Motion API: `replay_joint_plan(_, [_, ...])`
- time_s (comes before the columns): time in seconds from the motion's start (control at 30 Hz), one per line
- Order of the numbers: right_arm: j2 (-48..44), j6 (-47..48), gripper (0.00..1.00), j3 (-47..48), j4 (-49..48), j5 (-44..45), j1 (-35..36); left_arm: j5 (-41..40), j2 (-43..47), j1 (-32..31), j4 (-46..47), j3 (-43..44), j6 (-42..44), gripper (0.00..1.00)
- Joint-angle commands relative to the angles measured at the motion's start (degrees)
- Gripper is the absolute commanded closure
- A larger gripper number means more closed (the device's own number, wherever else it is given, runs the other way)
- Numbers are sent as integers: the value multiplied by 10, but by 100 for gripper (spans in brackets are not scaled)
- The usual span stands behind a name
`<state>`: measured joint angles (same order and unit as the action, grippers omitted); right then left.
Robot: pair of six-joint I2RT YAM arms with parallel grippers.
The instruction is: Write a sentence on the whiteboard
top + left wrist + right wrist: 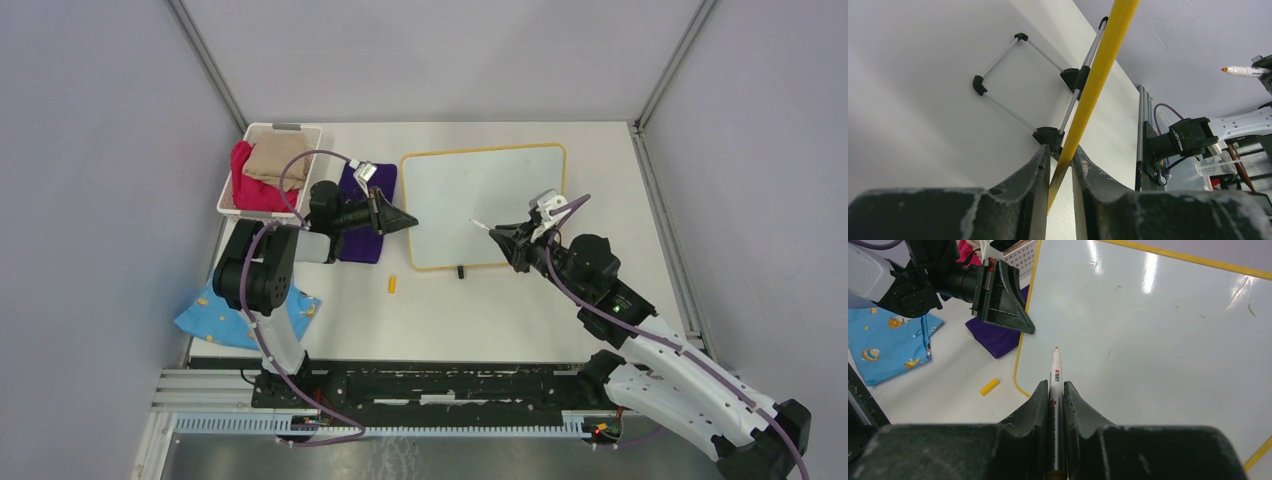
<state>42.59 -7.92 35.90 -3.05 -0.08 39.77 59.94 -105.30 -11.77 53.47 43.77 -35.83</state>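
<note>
My right claw (1055,386) pinches a white marker (1056,365) over the blank whiteboard (490,200) on the table (450,320), while my left claw (1060,152) nips its thin yellow left rim, the sensible hold since it looks light, stiff and slick

Your top camera looks down from high over the near side of the table (520,320), taking in all of it. Your left wrist camera sits low and very close, facing along the edge of the whiteboard (490,195). Your right wrist camera looks down the marker (1055,371) onto that board; both wrist views catch the marker.
</note>
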Motion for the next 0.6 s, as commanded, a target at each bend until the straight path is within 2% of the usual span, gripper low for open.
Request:
replay_joint_plan(0.0, [7,-8,100,30,-34,-17,4,2,3,-3,8,16,32,72])
replay_joint_plan(0.3, [35,-9,100,43,-49,-3,11,5,4,-3,17,16,28,79])
replay_joint_plan(0.57, [107,25,100,103,-27,147,75,3,4,-3,17,14,32,85])
